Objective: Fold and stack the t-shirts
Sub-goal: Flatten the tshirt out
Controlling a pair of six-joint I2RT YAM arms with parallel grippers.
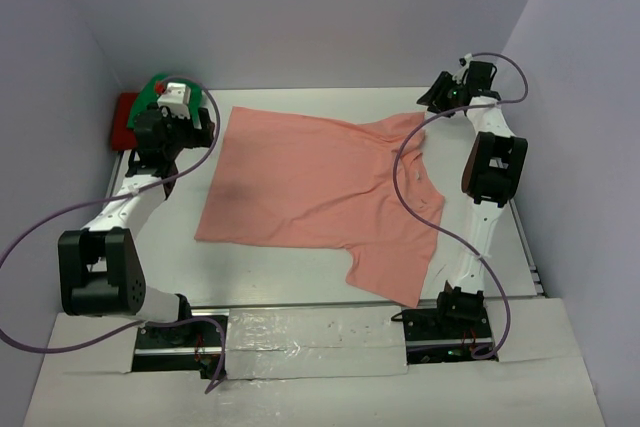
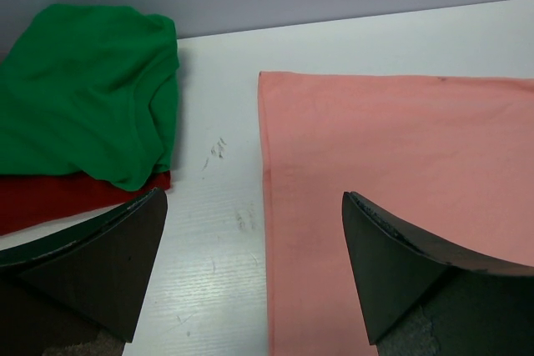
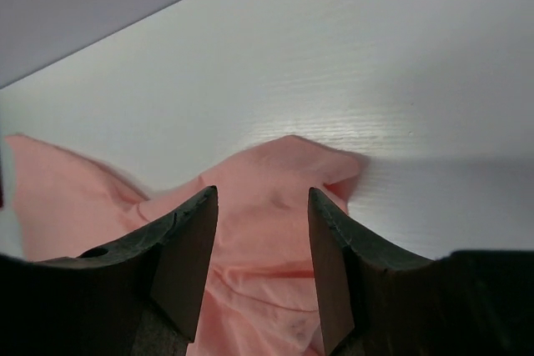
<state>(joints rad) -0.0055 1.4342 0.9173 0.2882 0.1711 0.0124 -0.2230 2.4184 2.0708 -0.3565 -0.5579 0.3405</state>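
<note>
The white tabletop (image 1: 300,97) stands between pale lilac walls (image 1: 300,7). The salmon-pink t-shirt (image 1: 300,177) is spread flat in the middle of it, the collar to the right and one sleeve reaching toward the far right. In the far left corner the green t-shirt (image 2: 83,89) lies folded on top of the red t-shirt (image 2: 50,202), near the pink one but apart from it. My left gripper (image 2: 253,198) hangs over the left edge of the pink shirt, the jaws wide apart and holding nothing. My right gripper (image 3: 262,193) is low over the far sleeve, the jaws partly apart, with no cloth pinched between them.
</note>
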